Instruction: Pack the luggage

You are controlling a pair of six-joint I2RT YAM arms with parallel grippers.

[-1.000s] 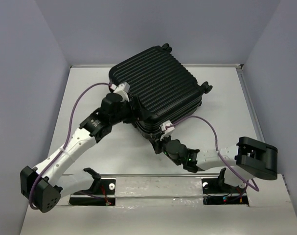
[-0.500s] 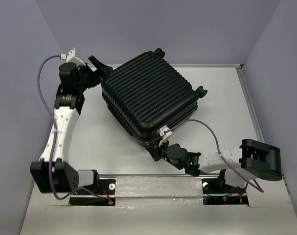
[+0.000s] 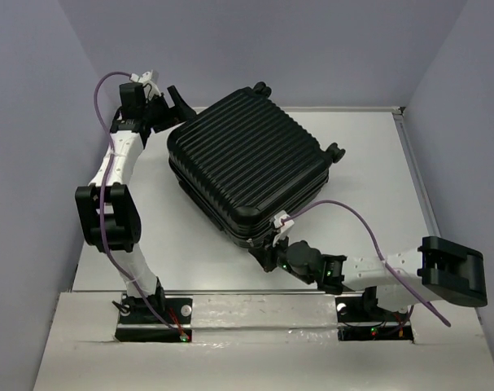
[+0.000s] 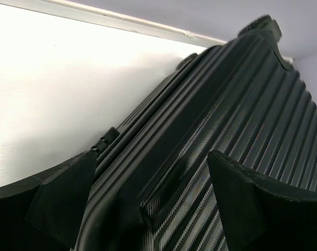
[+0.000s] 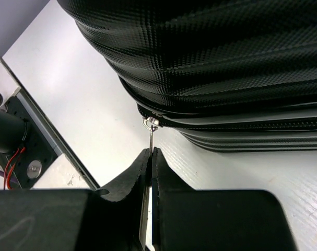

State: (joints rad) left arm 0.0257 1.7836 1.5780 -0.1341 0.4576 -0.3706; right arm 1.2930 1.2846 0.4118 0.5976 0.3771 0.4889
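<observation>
Black ribbed suitcase (image 3: 251,163) lies flat and closed on the white worktop (image 3: 377,179), turned diagonal, centre to back, wheels (image 3: 338,151) on its far and right side. Left arm reaches up to the suitcase's back-left corner. Left end effector (image 3: 175,102) has fingers (image 4: 59,204) spread apart, ribbed shell showing between them in the left wrist view; contact with the shell cannot be told. Right arm stretches low across the front to the near corner. Right end effector (image 3: 263,254) is pinched together on the metal zipper pull (image 5: 150,137), which hangs from the zip line at the suitcase's seam, just above the worktop
</observation>
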